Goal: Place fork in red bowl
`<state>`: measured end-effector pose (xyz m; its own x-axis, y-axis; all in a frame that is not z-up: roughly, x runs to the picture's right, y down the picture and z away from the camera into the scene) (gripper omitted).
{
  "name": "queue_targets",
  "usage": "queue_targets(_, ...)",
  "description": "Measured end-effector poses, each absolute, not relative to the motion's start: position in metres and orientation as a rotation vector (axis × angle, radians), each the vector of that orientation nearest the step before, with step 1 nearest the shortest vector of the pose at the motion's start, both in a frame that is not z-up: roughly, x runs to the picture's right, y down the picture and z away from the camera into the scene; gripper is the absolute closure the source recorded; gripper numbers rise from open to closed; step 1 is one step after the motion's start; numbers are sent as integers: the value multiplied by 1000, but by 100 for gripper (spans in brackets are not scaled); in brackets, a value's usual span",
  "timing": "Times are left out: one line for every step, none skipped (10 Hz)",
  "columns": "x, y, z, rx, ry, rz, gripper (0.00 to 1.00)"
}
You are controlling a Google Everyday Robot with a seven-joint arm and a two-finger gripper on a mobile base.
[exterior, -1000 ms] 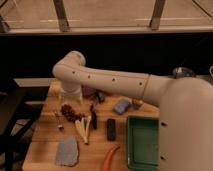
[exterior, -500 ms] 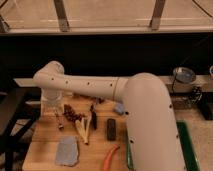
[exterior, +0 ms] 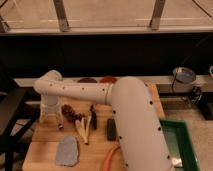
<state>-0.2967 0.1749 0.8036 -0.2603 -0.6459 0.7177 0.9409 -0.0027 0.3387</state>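
- The arm [exterior: 80, 91] reaches from the right across the back of the surface [exterior: 44, 146], bends at the far left and drops to the gripper [exterior: 51, 119].
- The gripper hangs low over the left edge of the surface, just beside a dark red-brown cluster [exterior: 70, 113]. Its jaws stand wide and nothing shows between them.
- I cannot pick out the fork with any certainty. It may lie among the clutter near the gripper or be hidden under the arm.
- The red bowl [exterior: 108, 79] sits at the back edge, next to the purple bowl [exterior: 87, 79]. The arm partly covers both, and no fork handle shows over the red rim.
- The red bowl is well apart from the gripper, off to its right and further back.
- In the middle of the surface lie pale sticks [exterior: 85, 128], a dark-handled utensil [exterior: 93, 117] and a black block [exterior: 111, 129].
- Nearer the front are a grey piece [exterior: 66, 150] and an orange piece [exterior: 111, 156]. A green tray [exterior: 178, 146] stands to the right of the surface.
- Judged from this, the task is at an early stage: the gripper is empty and low, so the step in hand looks like the approach to a pick.
- What is left is almost everything: close on the fork, lift it, carry it right and back to the red bowl, and release it inside.
- The risk I see is the crowding, since the sticks and the dark utensil lie near enough to be taken by mistake.
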Motion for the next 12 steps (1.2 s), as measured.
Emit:
queue_targets(-297, 183, 812, -447, -953, -1587, 35)
queue_targets(-297, 192, 820, -479, -958, -1582, 35)
queue_targets(-295, 198, 826, -506, -954, -1579, 35)
queue_targets(-294, 205, 832, -540, -945, -1576, 35)
queue_targets(-289, 209, 835, -572, -932, -1575, 35)
queue_targets(-282, 211, 837, -602, -913, -1571, 35)
queue_targets(-278, 213, 838, -619, -904, -1568, 35)
queue_targets(-274, 215, 839, -630, -899, -1565, 39)
queue_targets(-274, 214, 839, -630, -898, -1565, 45)
queue_targets(-271, 213, 839, -637, -891, -1569, 57)
queue_targets(-269, 212, 840, -636, -890, -1567, 66)
queue_targets(-270, 212, 839, -632, -892, -1566, 78)
